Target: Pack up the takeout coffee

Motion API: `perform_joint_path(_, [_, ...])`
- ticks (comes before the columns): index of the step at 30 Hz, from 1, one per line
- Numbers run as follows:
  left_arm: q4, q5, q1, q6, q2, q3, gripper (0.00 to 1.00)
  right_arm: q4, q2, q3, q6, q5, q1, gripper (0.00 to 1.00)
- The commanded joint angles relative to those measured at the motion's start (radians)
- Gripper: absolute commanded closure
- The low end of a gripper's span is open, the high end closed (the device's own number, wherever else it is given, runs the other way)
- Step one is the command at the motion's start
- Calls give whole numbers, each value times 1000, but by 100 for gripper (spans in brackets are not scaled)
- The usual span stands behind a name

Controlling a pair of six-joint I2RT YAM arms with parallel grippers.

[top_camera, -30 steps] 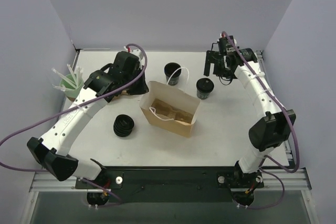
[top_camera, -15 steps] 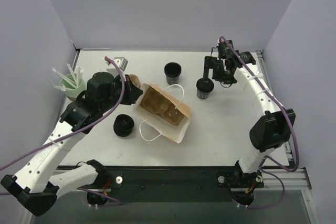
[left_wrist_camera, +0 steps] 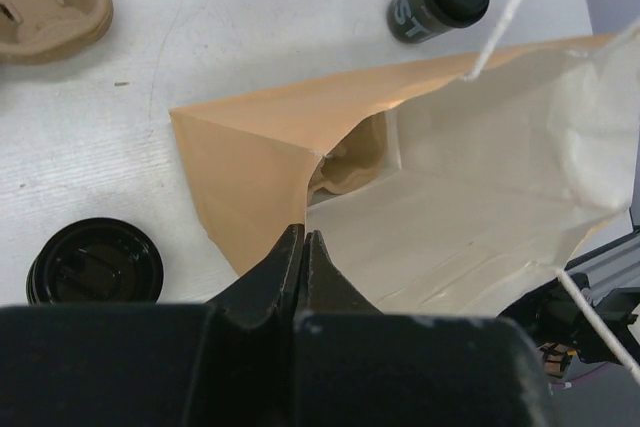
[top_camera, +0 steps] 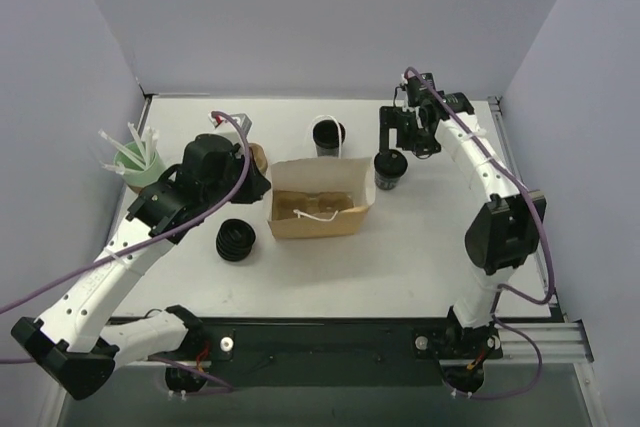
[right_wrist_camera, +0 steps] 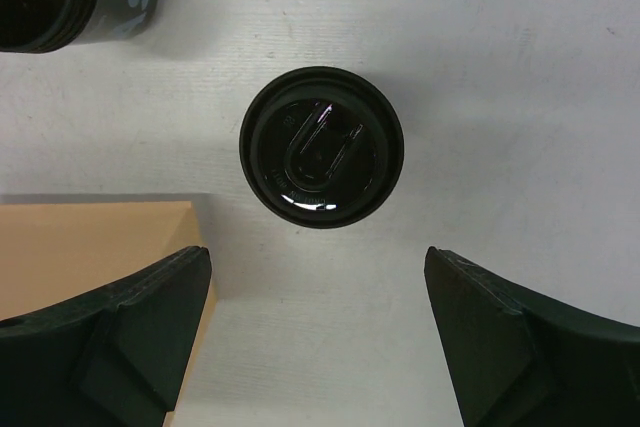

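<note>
At upper right of the overhead view, the right gripper (top_camera: 400,139) hangs spread wide above the takeout coffee (top_camera: 389,169), which stands lidded on the table (top_camera: 420,247) just right of the brown paper bag (top_camera: 320,212). Left of centre, the left gripper (left_wrist_camera: 303,247) is pressed together on the bag's edge (mouth propped open). Done well, the descent centres the cup between the fingers (right_wrist_camera: 150,317), closes below the lid, lifts straight and clears the bag's rim and white cord handle (top_camera: 322,215).
</note>
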Motion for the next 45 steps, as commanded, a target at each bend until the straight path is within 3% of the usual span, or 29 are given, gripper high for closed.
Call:
perform_joint_path(1, [-53, -8, -5, -10, -7, 56, 100, -30, 76, 45, -47, -25, -10, 9])
perform_joint_path(21, [-1, 87, -8, 24, -42, -22, 100, -34, 229, 141, -75, -37, -2, 9])
perform_joint_path(35, [-27, 106, -8, 50, -42, -16, 100, -37, 277, 136, -76, 49, 17, 27])
perform_joint_path(45, [-33, 110, -8, 62, -33, 7, 100, -36, 201, 118, -72, 49, 18, 41])
